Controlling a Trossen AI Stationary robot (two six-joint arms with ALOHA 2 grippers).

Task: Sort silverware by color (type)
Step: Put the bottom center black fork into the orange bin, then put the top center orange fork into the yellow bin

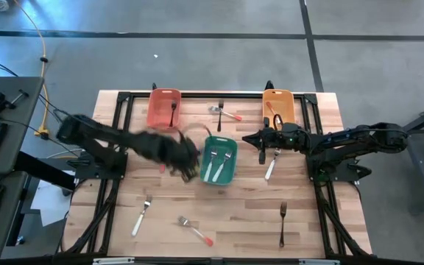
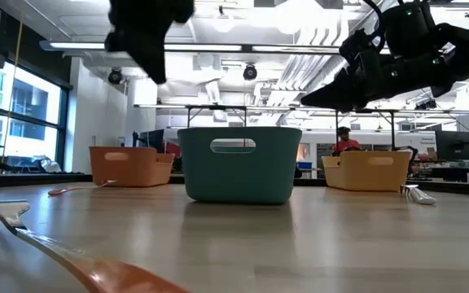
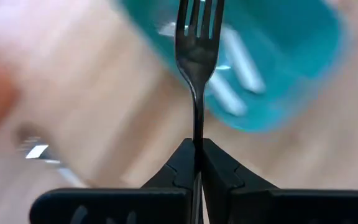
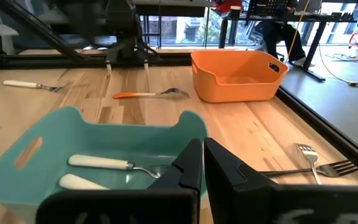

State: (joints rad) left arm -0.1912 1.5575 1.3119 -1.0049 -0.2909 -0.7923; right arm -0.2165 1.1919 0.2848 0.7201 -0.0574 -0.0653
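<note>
I am a two-armed robot at a pale wooden desk (image 1: 234,213), sorting forks and spoons by handle colour. My left claw (image 3: 197,158) is pinched tight on the thin handle of a dark-handled metal fork (image 3: 197,56), tines pointing away from me. It hangs in the air just beside the near left corner of the teal rectangular plastic bin (image 1: 220,159) at the desk's centre. That bin holds two white-handled utensils (image 1: 216,163).

My right claw (image 1: 260,140) hovers above the desk between the teal bin and the orange plastic bin (image 1: 277,103), its fingers drawn together on nothing. A white-handled fork (image 1: 272,163) lies on the desk just below it.

The salmon plastic bin (image 1: 163,107) at the far left already holds a dark-handled fork (image 1: 173,112), so that looks like the right home for mine.

Risks: the teal bin is closest, and releasing here would mix dark with white. The grip sits low on a thin handle, so a quick swing could let the fork pivot or slip. More utensils wait on the desk: a white-handled fork (image 1: 141,216), an orange-handled fork (image 1: 195,230) and a dark fork (image 1: 283,223).
</note>
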